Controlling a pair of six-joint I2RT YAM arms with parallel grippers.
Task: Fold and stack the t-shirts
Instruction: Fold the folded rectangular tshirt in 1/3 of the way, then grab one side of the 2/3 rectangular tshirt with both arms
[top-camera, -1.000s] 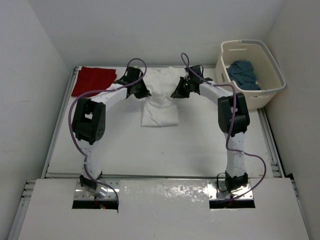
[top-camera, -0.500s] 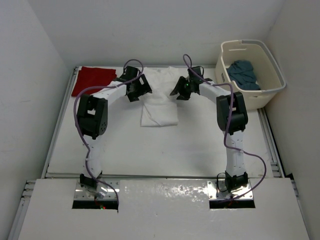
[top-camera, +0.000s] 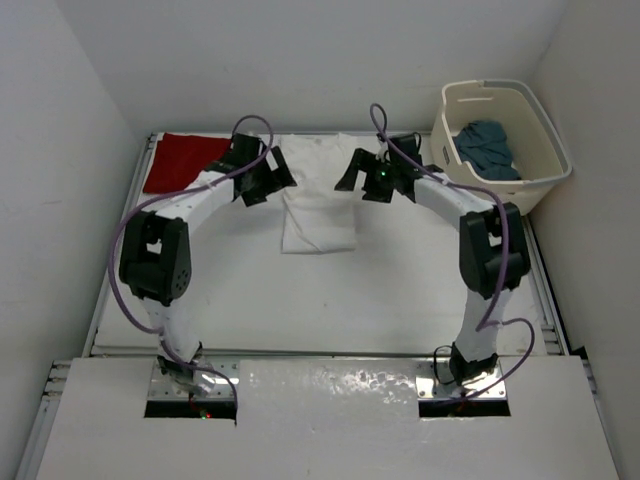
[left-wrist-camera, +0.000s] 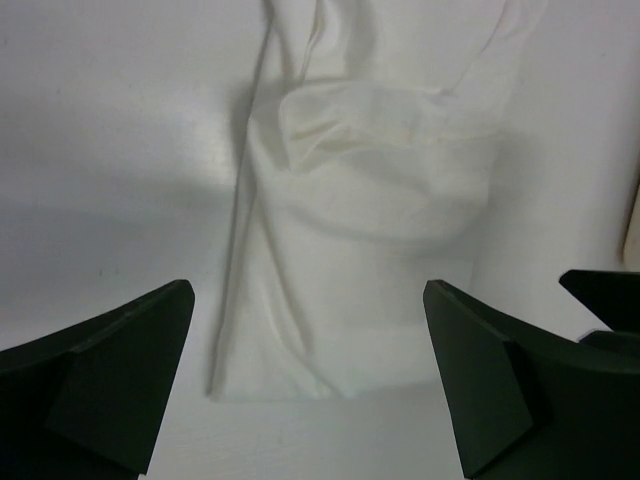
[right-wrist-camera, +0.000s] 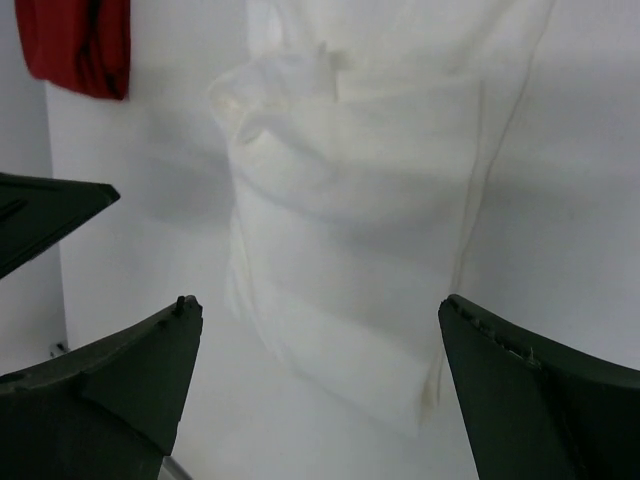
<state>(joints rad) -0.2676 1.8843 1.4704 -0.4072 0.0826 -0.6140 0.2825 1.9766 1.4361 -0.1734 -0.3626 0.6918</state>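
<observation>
Off to the left of the left gripper (top-camera: 262, 178), in the far left corner of the table (top-camera: 380, 290): the deep red t-shirt (top-camera: 185, 160), folded flat and apart from the fingers. Spread wide and holding nothing, with jaws turned toward the white t-shirt (top-camera: 318, 215) just to the right. Between the two grippers, that white shirt: broad and loosely spread at the far end, folded to a narrower panel toward the arm bases. From the left wrist, framed between both dark fingers (left-wrist-camera: 120, 370) and touching neither: a long white strip, with a puffed, rumpled fold across its middle and a squared end nearest the fingers. Just to the right of the cloth, the right gripper (top-camera: 362, 180), likewise gaping wide and empty, pointed back toward the shirt. From the right wrist, white cloth between the fingers (right-wrist-camera: 130, 370), clear of both, layered in soft folds, with a corner of red shirt up beyond the left finger. Well to the right of the right gripper, past its arm: the cream laundry basket (top-camera: 495, 86), with the dark teal-blue t-shirt (top-camera: 487, 148) crumpled inside.
</observation>
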